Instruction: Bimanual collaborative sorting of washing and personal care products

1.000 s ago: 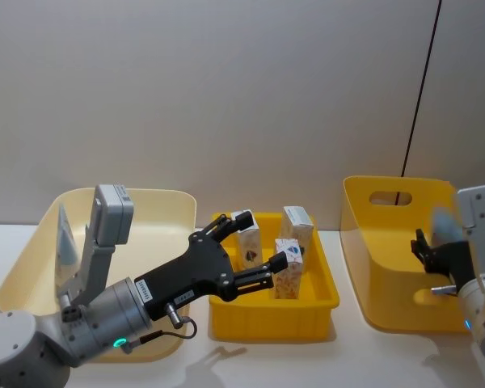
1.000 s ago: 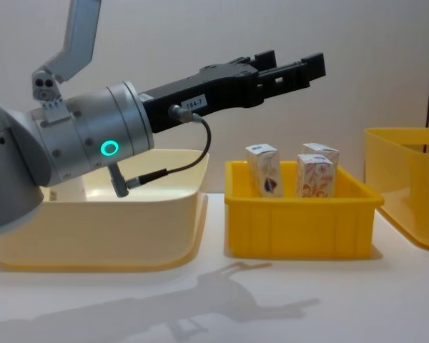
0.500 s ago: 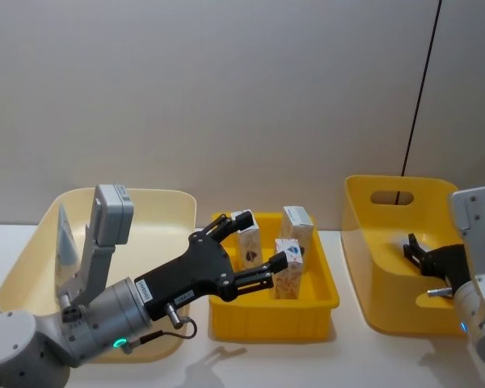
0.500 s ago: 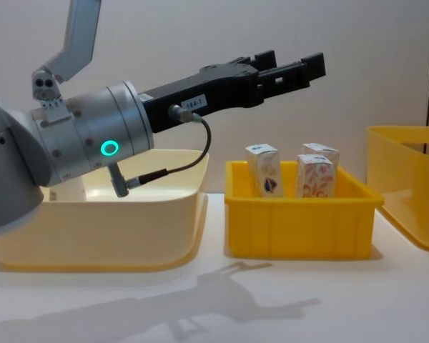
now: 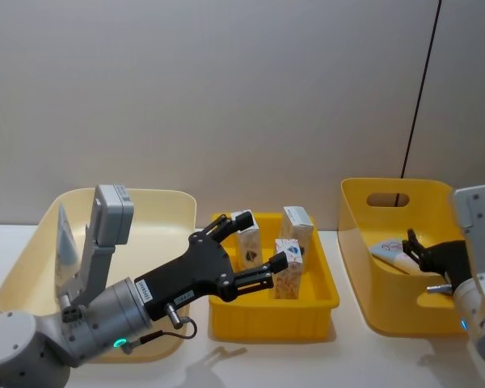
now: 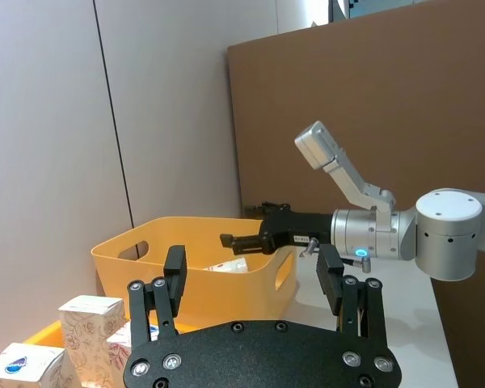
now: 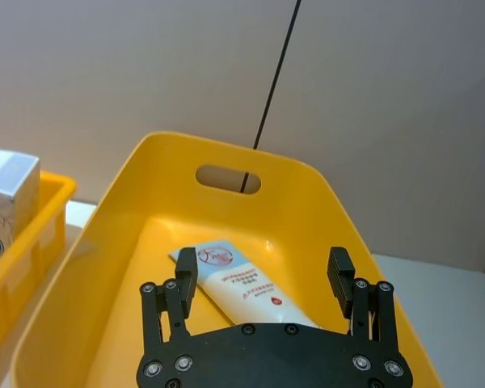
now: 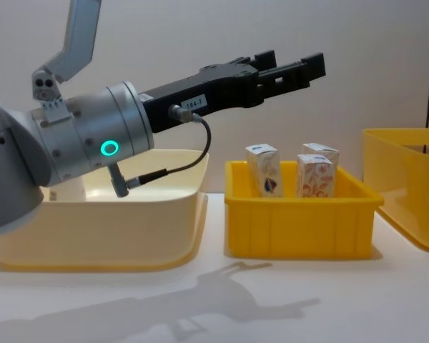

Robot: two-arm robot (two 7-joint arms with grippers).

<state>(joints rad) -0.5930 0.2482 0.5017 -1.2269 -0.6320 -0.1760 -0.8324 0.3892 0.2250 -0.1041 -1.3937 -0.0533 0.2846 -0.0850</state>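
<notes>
Three small white cartons (image 5: 288, 273) (image 8: 314, 176) stand upright in the small yellow tray (image 5: 267, 317) (image 8: 300, 223). My left gripper (image 5: 261, 240) (image 8: 294, 68) (image 6: 252, 267) hovers open above them, holding nothing. A pale blue-white tube (image 5: 388, 252) (image 7: 242, 287) lies flat on the floor of the tall yellow bin (image 5: 362, 283) (image 7: 129, 210) on the right. My right gripper (image 5: 415, 249) (image 7: 263, 263) (image 6: 234, 240) is open over that bin, just above the tube and apart from it.
A wide cream bin (image 5: 32, 250) (image 8: 93, 229) sits at the left, under my left arm. The tall yellow bin (image 8: 404, 186) (image 6: 145, 259) has a handle slot in its far wall. A grey wall stands behind the white table.
My right gripper went down into the yellow bin with the tube, let it go and drew back; the tube now lies on the bin floor. The left arm has not moved.
</notes>
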